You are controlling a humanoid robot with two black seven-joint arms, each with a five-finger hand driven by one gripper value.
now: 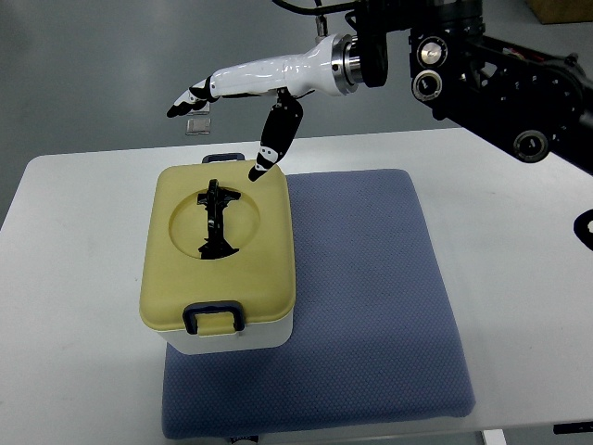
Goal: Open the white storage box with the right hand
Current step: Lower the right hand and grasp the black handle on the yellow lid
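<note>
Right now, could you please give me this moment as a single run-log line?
right hand: open, above far edge of storage box | thumb tip near lid corner | lid: on | near latch: down | box on blue mat | left: not in view

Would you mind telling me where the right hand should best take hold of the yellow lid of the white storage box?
Probably at the dark folding handle lying flat in the round recess of the yellow lid. The right hand, open above the white storage box's far edge, should come toward the near side, then down. The clasps look too small.

The right arm [482, 69] reaches in from the upper right, its white right hand [246, 88] stretched leftward, fingers [190, 97] extended and relaxed, thumb [275, 139] pointing down, holding nothing.
</note>
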